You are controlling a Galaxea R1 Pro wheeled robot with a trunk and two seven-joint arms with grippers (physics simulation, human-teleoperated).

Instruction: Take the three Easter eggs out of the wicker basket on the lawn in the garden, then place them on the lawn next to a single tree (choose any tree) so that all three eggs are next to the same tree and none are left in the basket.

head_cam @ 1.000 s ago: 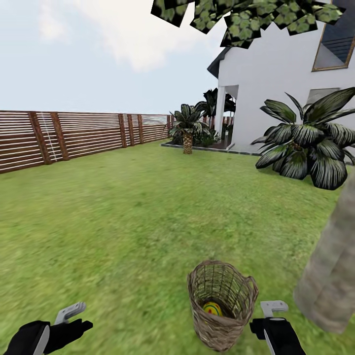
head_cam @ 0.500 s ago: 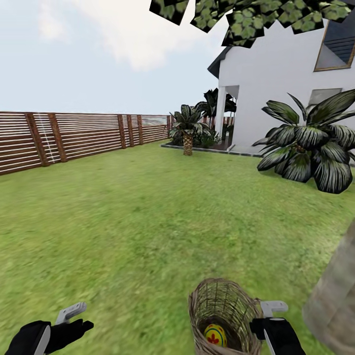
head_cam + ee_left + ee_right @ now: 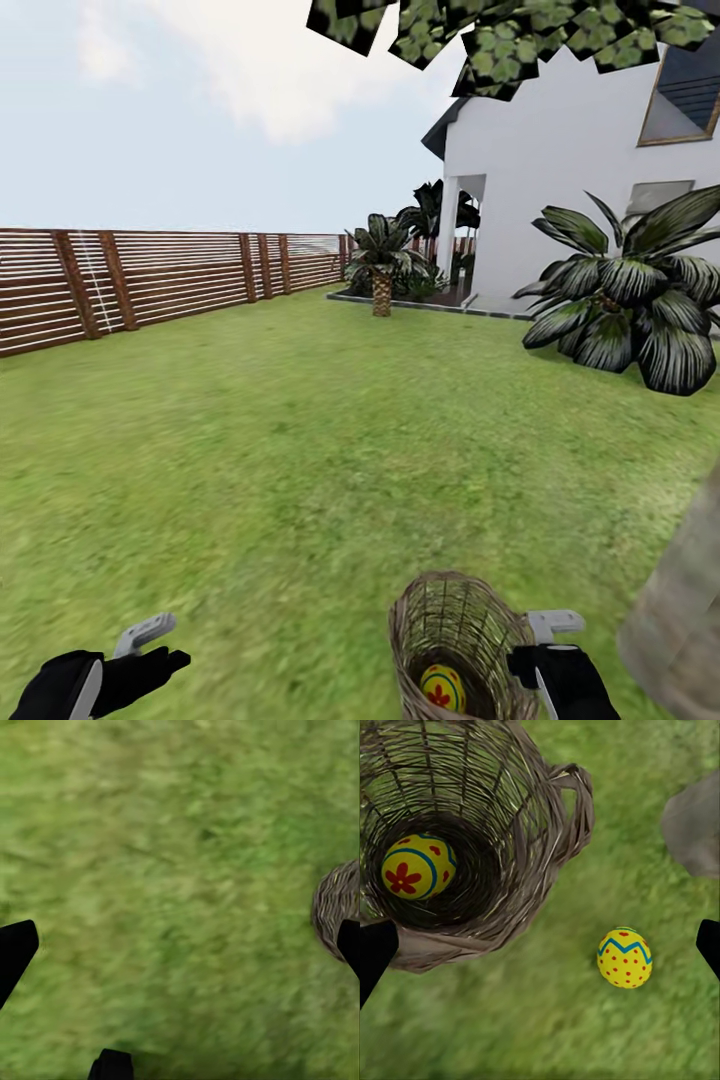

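Observation:
The wicker basket [image 3: 470, 615] stands on the lawn [image 3: 300, 430] at the bottom of the head view, just left of my right gripper [image 3: 552, 640]. One yellow Easter egg [image 3: 443, 688] with a red flower lies at its bottom. In the right wrist view that egg [image 3: 418, 866] sits inside the basket [image 3: 574, 802], and a second egg [image 3: 625, 958] lies on the grass between the basket and the tree trunk's base [image 3: 696, 832]. My right gripper [image 3: 540, 952] hangs open above them. My left gripper [image 3: 165, 643] is open over bare grass, left of the basket [image 3: 336, 907].
The grey-beige tree trunk [image 3: 685, 620] rises close at the right edge. A big-leafed bush [image 3: 630, 290] and a white house [image 3: 560, 150] lie beyond, a short palm [image 3: 381, 262] stands at the back, and a wooden slat fence [image 3: 150, 275] runs along the left.
The whole picture has shifted, so the camera moved: the basket now sits lower and nearer in the head view. Both grippers keep their places in the picture.

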